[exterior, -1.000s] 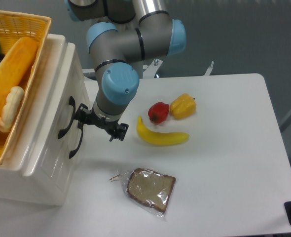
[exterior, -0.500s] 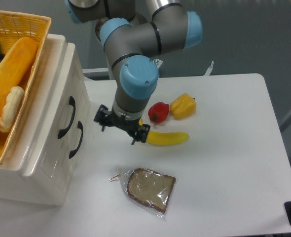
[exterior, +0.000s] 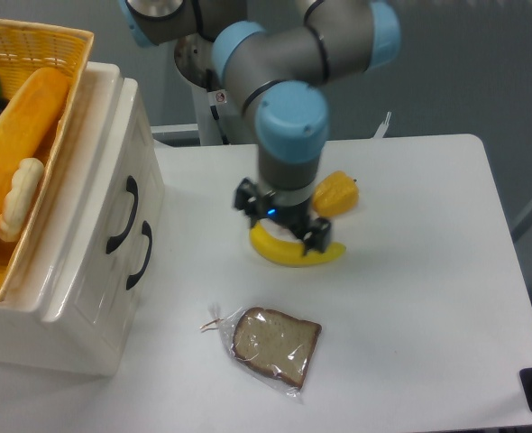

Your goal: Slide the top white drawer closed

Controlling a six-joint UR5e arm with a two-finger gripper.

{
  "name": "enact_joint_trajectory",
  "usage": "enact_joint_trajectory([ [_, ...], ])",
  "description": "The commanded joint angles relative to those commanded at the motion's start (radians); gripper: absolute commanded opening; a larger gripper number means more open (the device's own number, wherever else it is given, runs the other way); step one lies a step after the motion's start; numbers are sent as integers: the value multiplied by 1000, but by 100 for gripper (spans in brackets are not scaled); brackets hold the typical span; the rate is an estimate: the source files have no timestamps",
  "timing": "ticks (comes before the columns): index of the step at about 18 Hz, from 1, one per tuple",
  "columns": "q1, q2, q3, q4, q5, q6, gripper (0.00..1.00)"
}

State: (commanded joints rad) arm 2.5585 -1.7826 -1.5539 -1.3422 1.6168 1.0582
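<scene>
The top white drawer (exterior: pixel 113 194) is sitting flush in the cabinet, well left of the gripper (exterior: pixel 282 224), which is hovering over the banana (exterior: pixel 295 253); its jaws are parted.

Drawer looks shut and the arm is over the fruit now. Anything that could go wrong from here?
1. The gripper hangs well above the banana and hides the red pepper; a careless move could knock either, or the yellow pepper beside it.
2. The top white drawer looks flush, but this angle cannot confirm it is fully seated.
3. A return sweep toward the cabinet should clear the bagged bread slice.
</scene>
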Motion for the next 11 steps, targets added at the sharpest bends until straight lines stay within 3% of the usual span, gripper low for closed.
enact_joint_trajectory([
  [6, 121, 51, -35, -6, 3, 157, 100],
  [11, 172, 68, -54, -15, 2, 230, 100],
])
